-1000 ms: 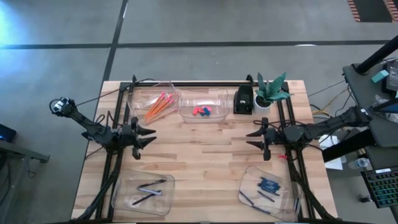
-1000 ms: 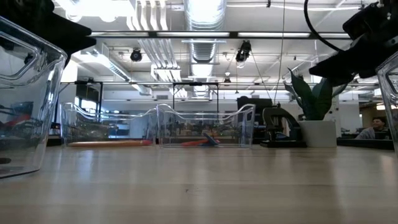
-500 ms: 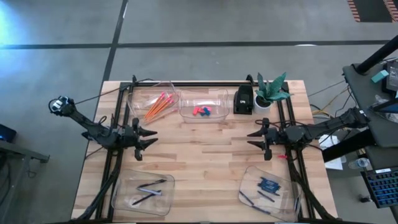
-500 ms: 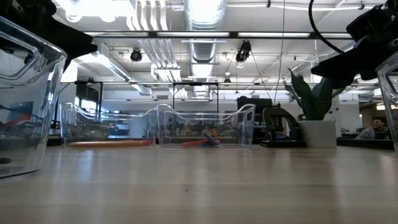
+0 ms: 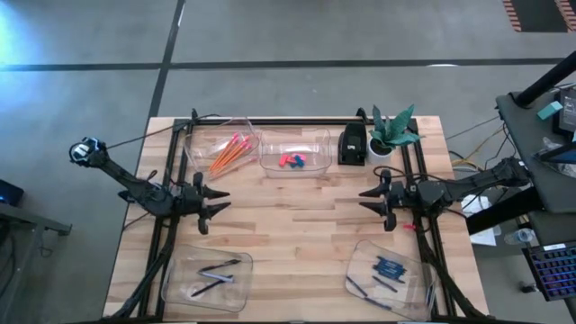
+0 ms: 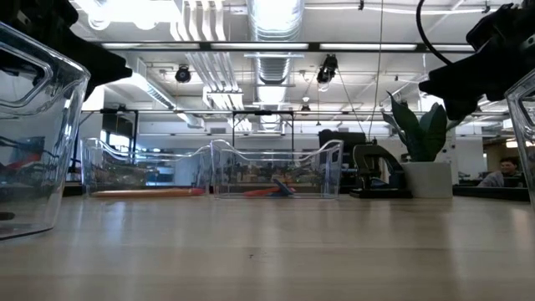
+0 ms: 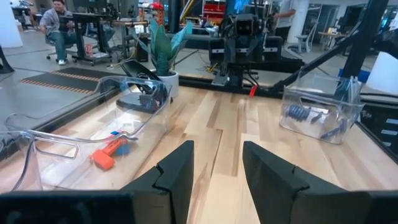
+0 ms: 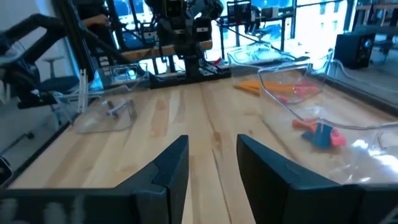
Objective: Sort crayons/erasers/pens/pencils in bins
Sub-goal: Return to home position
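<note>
both tools, left tool [image 5: 219,199] & right tool [image 5: 363,200], hung released & empty facing each other w/ bins [image 5: 292,155] sorted; a careless swing fwd could've clipped one.

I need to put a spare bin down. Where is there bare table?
Bare wood lies mid-table between the left claw and right claw, and at the near edge between the pens' bin and crayons' bin. The far edge is crowded: two bins, black box, plant.
</note>
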